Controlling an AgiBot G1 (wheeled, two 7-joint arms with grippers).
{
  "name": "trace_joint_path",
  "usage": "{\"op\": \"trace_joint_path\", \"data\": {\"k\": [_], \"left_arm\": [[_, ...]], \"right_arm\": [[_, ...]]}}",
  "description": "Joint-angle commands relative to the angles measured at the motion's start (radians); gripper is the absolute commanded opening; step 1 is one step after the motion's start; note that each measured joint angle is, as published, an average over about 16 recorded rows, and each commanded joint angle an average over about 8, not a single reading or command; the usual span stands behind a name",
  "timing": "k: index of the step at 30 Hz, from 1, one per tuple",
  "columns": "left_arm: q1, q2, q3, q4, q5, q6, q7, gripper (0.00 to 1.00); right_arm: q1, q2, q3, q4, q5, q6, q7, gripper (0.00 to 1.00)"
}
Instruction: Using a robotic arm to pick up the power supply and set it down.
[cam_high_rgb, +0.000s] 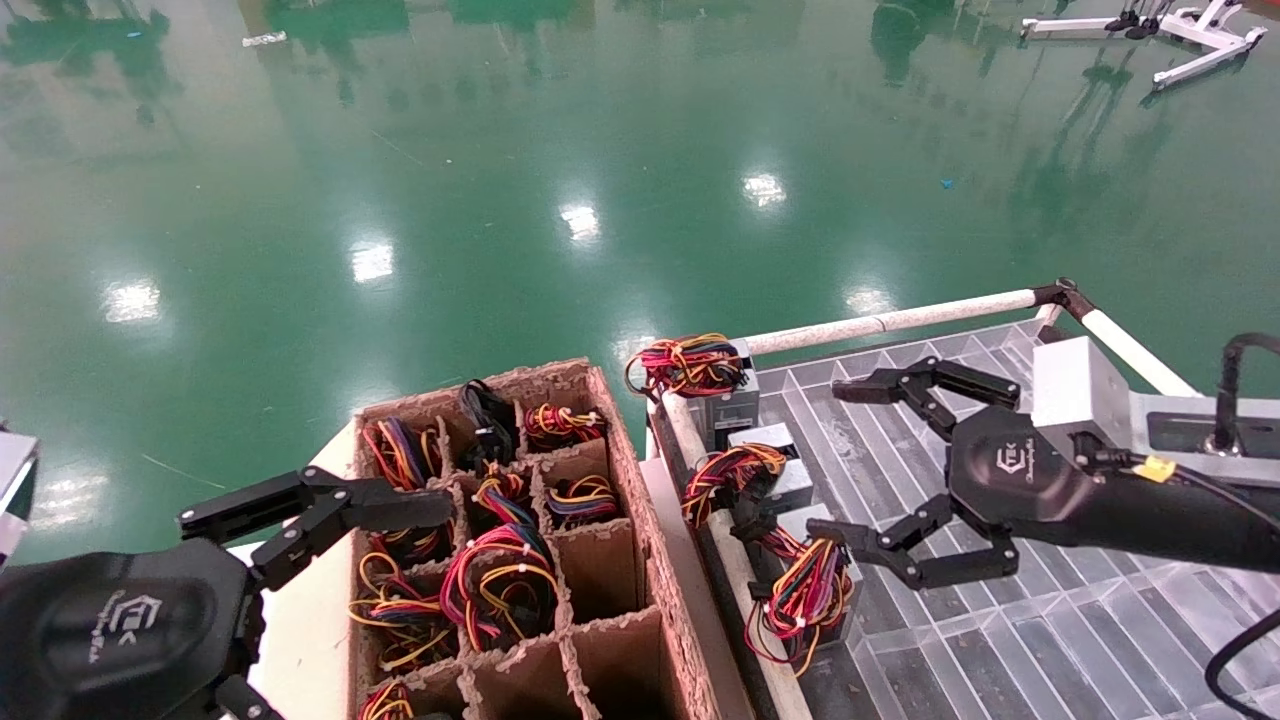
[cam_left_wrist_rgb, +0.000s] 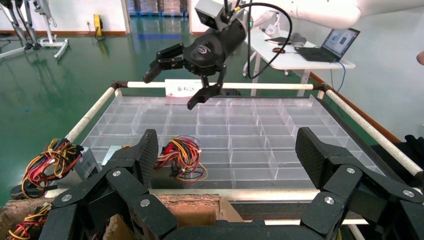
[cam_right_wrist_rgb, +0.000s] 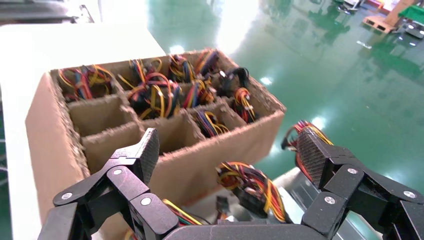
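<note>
We see the right gripper (cam_high_rgb: 858, 470) of the robotic arm (cam_high_rgb: 1150, 470) with its fingers spread wide and nothing between them. It hangs above the clear compartment tray (cam_high_rgb: 1000, 620), near the tray's left edge. Just beside its lower finger lies the power supply (cam_high_rgb: 805, 590), a small grey box with a tied bundle of red and yellow wires, resting in the tray close to that edge. We cannot tell if the finger touches the wires. Two similar units lie farther along the same edge: one (cam_high_rgb: 745, 470) in the middle and one (cam_high_rgb: 700, 375) at the far corner, whose bundle has some blue wires.

To the left of the tray stands a cardboard box (cam_high_rgb: 640, 520) with dividers, and several of its cells hold coloured wire bundles. The left gripper (cam_high_rgb: 320, 510) is also wide open and holds nothing; it hovers at the near left side of this box. Behind everything is the green floor (cam_high_rgb: 500, 150).
</note>
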Motion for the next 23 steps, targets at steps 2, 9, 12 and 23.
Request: {"op": "trace_joint_path", "data": {"k": [2, 9, 12, 23], "left_arm": [[0.000, 0.000, 0.000, 0.000, 0.000, 0.000, 0.000, 1.00], [0.000, 0.000, 0.000, 0.000, 0.000, 0.000, 0.000, 1.00], [0.000, 0.000, 0.000, 0.000, 0.000, 0.000, 0.000, 1.00], [0.000, 0.000, 0.000, 0.000, 0.000, 0.000, 0.000, 1.00]], "right_arm": [[-0.032, 0.009, 0.018, 0.048, 0.022, 0.004, 0.033, 1.00], [-0.106, 0.030, 0.061, 0.159, 0.072, 0.015, 0.111, 1.00], [-0.138, 0.039, 0.079, 0.207, 0.094, 0.019, 0.145, 1.00], [-0.239, 0.068, 0.136, 0.359, 0.163, 0.033, 0.251, 1.00]]}}
